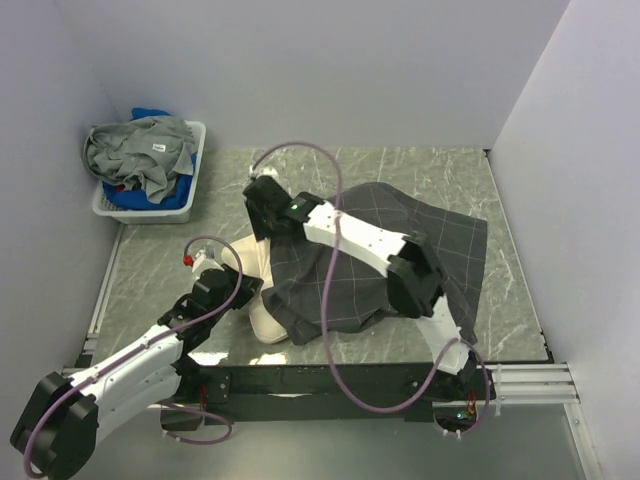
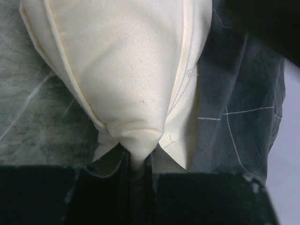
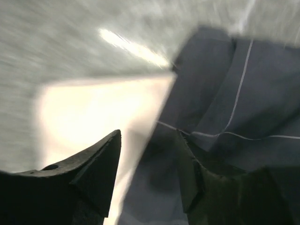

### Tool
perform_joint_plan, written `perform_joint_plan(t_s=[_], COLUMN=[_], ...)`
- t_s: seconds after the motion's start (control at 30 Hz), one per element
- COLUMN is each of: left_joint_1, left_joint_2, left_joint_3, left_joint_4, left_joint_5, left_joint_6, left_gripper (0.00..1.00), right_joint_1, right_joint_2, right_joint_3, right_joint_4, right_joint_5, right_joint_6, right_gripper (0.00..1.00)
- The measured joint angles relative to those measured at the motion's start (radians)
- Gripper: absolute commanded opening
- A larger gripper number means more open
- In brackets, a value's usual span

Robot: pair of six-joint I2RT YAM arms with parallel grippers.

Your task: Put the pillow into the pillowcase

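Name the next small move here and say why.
Probably close the right gripper on the pillowcase edge: its jaws stand open over that edge beside the pillow, while the left gripper pinches the pillow's end, ready to push it in.

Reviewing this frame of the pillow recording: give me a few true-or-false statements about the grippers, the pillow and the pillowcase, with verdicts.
1. The left gripper is pinched on one end of the pillow. True.
2. The pillow is wholly inside the pillowcase. False: a cream part shows outside the cloth.
3. The right gripper is clamped on the pillowcase. False: its jaws stand apart over the pillow's edge and the cloth.
4. A basket of clothes stands in the far left corner. True.
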Motion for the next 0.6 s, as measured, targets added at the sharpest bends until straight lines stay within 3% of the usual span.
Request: perform_joint_plan(t_s=[0.17, 0.37, 0.4, 0.47, 0.6], left_joint_1=[0.000, 0.000, 0.000, 0.000, 0.000], left_joint_2=[-0.007, -0.008, -0.008, -0.013, -0.016], left_joint_3=[-0.004, -0.013, -0.014, -0.015, -0.016], left_joint_4=[-0.002, 0.011, 0.013, 0.014, 0.013], left_joint_5=[0.000, 0.000, 0.000, 0.000, 0.000], left_joint_6=[0.000, -0.003, -0.003, -0.003, 0.002], left_gripper=[0.06, 0.06, 0.06, 0.05, 0.01], right_joint_1=[0.000, -0.017, -0.023, -0.040, -0.069], right_joint_2=[0.082, 0.070, 0.069, 0.068, 0.072], right_joint_3=[-0.034, -0.053, -0.063, -0.083, -0.035], right_joint_4=[-0.051, -0.040, -0.035, -0.026, -0.068], right_joint_5=[0.043, 0.065, 0.066, 0.061, 0.052], right_joint_6=[0.002, 0.006, 0.007, 0.013, 0.014], right_gripper=[0.64, 0.31, 0.18, 0.00, 0.00])
